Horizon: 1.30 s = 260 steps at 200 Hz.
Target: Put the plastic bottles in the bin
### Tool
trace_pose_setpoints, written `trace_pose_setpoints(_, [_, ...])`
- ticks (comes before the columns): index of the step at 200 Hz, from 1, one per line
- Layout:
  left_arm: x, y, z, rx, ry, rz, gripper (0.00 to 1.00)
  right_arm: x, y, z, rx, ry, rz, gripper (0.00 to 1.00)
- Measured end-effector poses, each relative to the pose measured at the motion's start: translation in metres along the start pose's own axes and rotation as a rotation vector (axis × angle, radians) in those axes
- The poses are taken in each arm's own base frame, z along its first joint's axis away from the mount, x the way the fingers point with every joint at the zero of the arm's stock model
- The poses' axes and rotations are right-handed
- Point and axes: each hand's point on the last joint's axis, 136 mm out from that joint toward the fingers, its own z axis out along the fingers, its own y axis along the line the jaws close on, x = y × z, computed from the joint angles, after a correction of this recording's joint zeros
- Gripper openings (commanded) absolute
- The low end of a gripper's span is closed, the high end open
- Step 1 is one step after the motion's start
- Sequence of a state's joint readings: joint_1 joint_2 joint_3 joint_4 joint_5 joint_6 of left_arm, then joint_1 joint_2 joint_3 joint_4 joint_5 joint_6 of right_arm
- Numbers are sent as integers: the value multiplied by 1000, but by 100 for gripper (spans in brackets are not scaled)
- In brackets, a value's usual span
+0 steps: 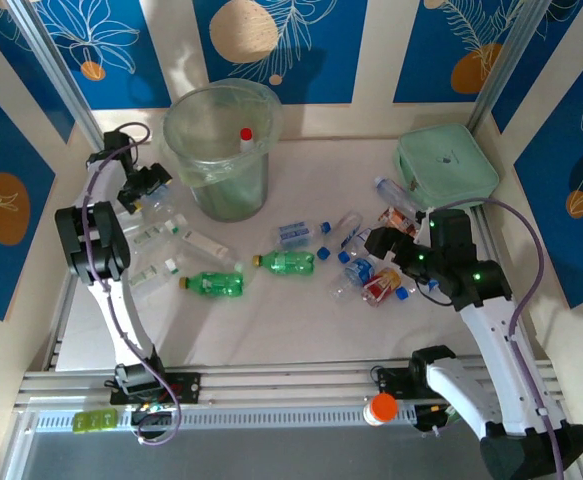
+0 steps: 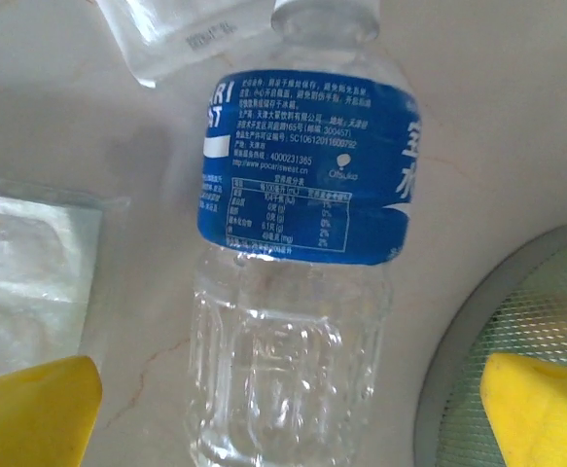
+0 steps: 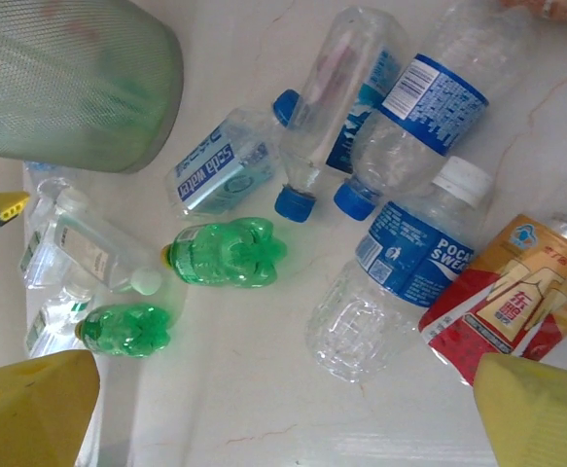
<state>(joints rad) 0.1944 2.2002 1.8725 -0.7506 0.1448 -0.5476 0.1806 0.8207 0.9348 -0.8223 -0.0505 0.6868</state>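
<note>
The bin [image 1: 216, 150] stands at the back left with a red-capped bottle [image 1: 245, 140] inside. My left gripper [image 1: 154, 196] hovers just left of the bin, open, its yellow fingers [image 2: 30, 409] on either side of a clear blue-labelled bottle [image 2: 298, 243] lying on the table. My right gripper [image 1: 379, 245] is open above the right-hand cluster, and nothing sits between its fingertips [image 3: 541, 413]. Just ahead of it lie a Pocari Sweat bottle [image 3: 400, 282] and a red-labelled bottle [image 3: 516, 302]. Two green bottles [image 1: 216, 284] [image 1: 289, 263] lie mid-table.
Flat clear packets [image 2: 25, 282] lie left of the left gripper, with clear bottles near the table's left edge [image 1: 161, 262]. A mint-green case [image 1: 446, 165] sits at the back right. The bin's base [image 2: 516, 341] is close to the left gripper's right finger.
</note>
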Motion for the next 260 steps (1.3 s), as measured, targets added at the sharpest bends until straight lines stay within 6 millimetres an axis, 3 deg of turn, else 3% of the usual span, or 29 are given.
trace_pose_setpoints(47, [-4,2,25,-13,33,29,89,-1,1,3,-12,14,8,99])
trace_pose_setpoints(73, [2,7,33,-27,59,23,78,-1,1,3,-15,14,12,99])
trace_pose_setpoints(109, [3,8,33,-29,64,20,61,-2,1,2,-16,14,15,99])
trace_pose_setpoints(183, [1,5,30,-19,59,13,51,-3,5,-1,-26,12,12,99])
trace_pose_setpoints(214, [-3,-3,4,1,22,-6,44,-9,13,-9,-46,-15,1,99])
trace_pose_setpoints(260, [-19,-31,-85,92,-130,-18,37,-3,20,-20,-70,-17,-24,100])
